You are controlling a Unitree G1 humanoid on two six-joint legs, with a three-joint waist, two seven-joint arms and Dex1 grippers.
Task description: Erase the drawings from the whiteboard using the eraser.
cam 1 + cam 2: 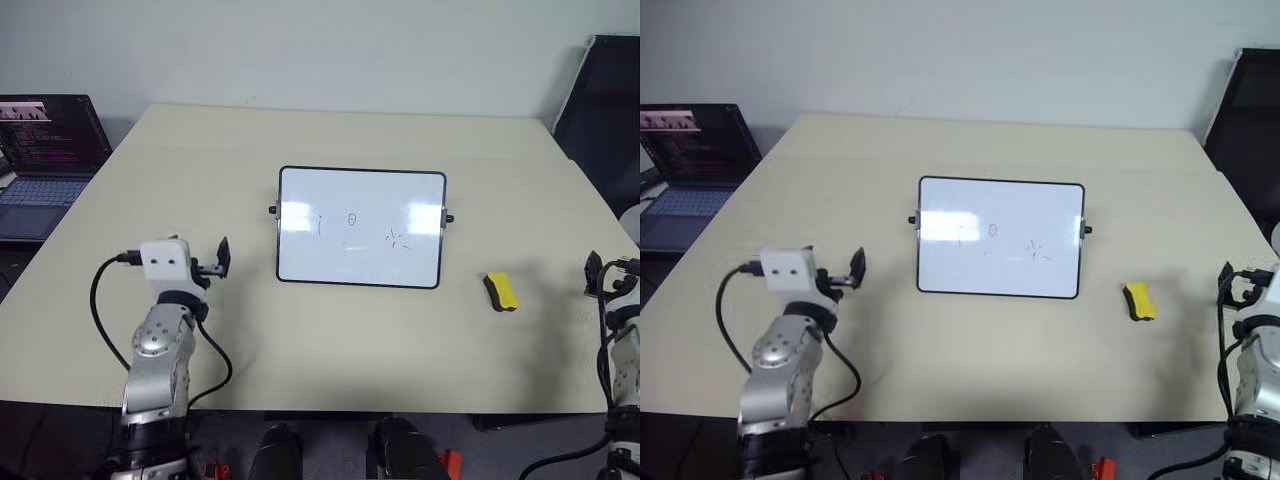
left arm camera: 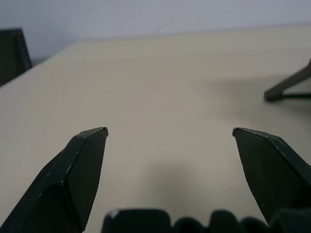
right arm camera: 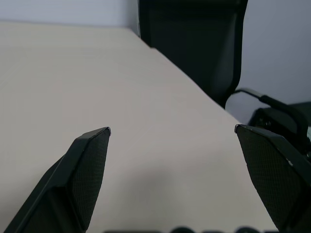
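Eraser: small yellow block eraser (image 1: 501, 291) with black underside, on the beige table (image 1: 340, 340), near and inward of the right gripper (image 1: 598, 274).
Whiteboard: black-framed glossy white whiteboard (image 1: 361, 228), between both grippers, faint drawings (image 1: 360, 229) on it.
Right gripper: wide open, empty.
Left gripper (image 1: 222, 257): wide open, empty.

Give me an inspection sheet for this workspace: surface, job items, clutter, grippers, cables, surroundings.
Surface: beige table, bare apart from the job's things.
Job's things: whiteboard propped at centre, drawings unerased; yellow eraser lying on the table to the board's right, apart from it.
Clutter: nothing seen.
Grippers: left gripper open, empty, over the table left of the board; right gripper open, empty, at the table's right edge.
Cables: black cable looping by the left wrist.
Surroundings: open laptop on the far left; dark chair on the far right; pale wall behind.
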